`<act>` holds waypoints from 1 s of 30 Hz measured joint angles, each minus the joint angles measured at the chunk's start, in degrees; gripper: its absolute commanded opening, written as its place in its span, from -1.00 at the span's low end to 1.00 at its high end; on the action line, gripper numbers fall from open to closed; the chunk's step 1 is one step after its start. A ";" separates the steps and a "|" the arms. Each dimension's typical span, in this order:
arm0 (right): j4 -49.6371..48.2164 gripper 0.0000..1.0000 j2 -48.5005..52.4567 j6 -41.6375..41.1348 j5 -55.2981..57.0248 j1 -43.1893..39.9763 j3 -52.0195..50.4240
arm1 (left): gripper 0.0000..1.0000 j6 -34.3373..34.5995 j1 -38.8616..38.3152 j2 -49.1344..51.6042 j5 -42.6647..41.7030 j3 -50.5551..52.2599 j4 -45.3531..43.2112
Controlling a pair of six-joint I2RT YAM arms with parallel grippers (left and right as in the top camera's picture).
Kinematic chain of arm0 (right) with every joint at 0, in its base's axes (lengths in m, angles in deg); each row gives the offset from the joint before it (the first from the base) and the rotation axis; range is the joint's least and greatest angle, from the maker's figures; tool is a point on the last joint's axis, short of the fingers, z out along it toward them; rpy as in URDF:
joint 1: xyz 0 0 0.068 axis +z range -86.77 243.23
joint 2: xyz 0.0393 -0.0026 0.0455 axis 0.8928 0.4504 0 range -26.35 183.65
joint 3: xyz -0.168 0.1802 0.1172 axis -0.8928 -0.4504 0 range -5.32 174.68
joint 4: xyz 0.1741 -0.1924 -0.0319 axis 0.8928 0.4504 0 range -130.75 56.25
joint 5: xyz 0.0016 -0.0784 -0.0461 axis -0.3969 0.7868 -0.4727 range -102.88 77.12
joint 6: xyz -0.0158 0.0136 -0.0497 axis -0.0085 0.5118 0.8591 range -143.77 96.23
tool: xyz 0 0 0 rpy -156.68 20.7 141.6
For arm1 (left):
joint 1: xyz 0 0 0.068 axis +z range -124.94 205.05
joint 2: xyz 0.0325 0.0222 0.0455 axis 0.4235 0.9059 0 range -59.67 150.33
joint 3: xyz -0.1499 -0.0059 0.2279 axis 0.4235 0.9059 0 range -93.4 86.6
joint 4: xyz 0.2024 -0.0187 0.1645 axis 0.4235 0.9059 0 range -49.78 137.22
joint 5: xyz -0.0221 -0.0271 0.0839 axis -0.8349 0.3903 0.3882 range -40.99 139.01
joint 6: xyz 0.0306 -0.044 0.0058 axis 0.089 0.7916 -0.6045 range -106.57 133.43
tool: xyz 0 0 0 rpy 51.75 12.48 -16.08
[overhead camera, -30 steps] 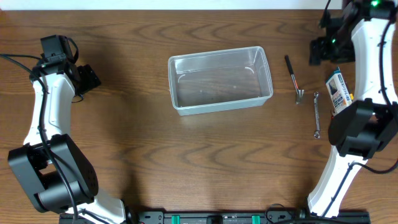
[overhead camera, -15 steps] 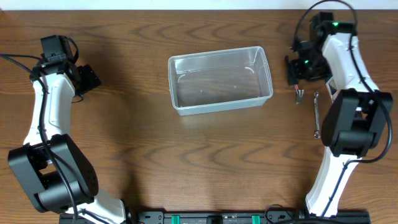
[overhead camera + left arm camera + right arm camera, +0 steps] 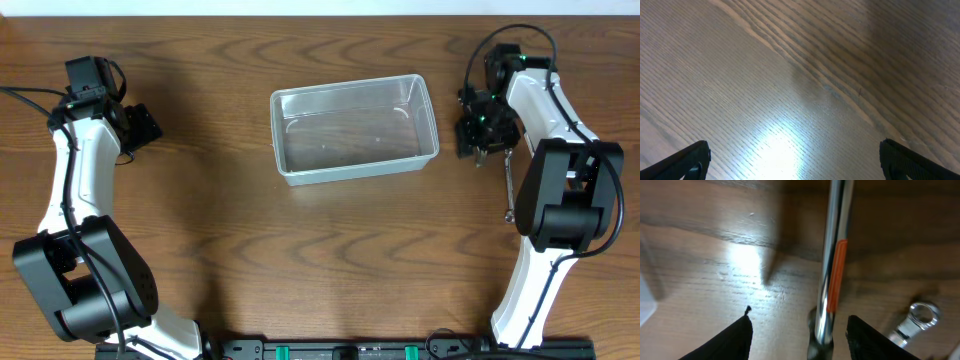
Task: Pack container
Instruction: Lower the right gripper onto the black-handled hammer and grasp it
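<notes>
The clear plastic container (image 3: 355,128) sits in the middle of the table with nothing in it. My right gripper (image 3: 483,132) hovers just right of it, over a slim chrome tool (image 3: 832,275) with an orange band. The jaws are open. The tool's shaft lies between the two black fingers (image 3: 874,336), nearer the right one, with a gap on each side. From overhead the wrist hides most of the tool. My left gripper (image 3: 140,127) stands open at the far left over bare wood (image 3: 800,100), holding nothing.
A small chrome wrench (image 3: 509,186) lies on the table right of the container, below my right gripper; its ring end (image 3: 921,315) shows in the right wrist view. The container's wall (image 3: 646,305) is at that view's left edge.
My right arm has swung in from the far right corner towards the container and come down over the chrome tool, its jaws narrowing. The left arm has not moved.
</notes>
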 measured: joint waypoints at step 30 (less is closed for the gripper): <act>-4.24 -0.83 0.00 -2.14 1.92 -1.38 -4.76 | 0.96 0.00 0.00 0.00 0.00 0.00 0.00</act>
